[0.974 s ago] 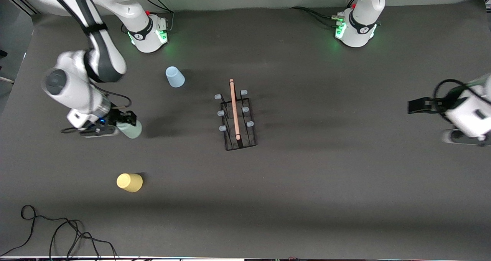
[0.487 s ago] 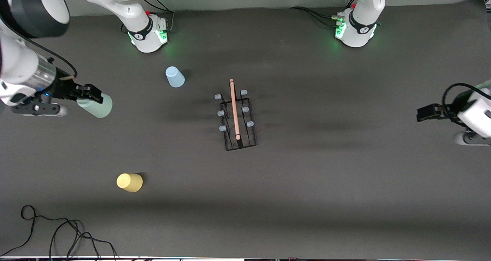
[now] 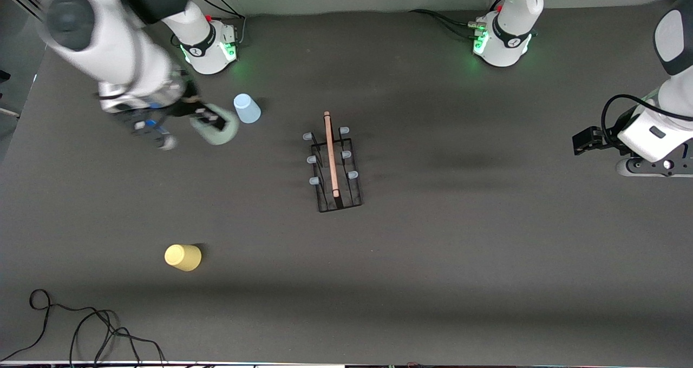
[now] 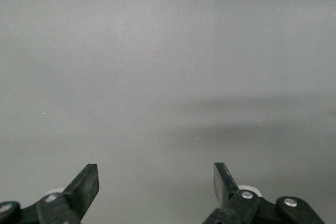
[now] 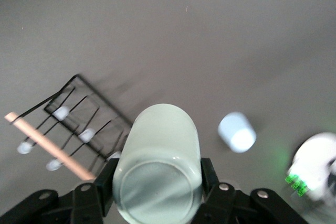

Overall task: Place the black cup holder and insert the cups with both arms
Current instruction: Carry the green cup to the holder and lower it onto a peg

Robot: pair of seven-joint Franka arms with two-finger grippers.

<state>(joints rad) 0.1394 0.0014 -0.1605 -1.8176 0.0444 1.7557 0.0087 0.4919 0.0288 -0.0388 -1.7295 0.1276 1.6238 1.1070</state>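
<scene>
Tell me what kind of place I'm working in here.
Likely a robotics lab bench, not a kitchen: two arm bases bolted at the edge of a dark mat, loose cables at one corner, and only test props laid out, a rack and plastic cups.

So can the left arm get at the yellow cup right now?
Probably not easily: the open left gripper hangs at its own end of the table, the yellow cup lies toward the right arm's end, and the black cup holder stands between.
</scene>
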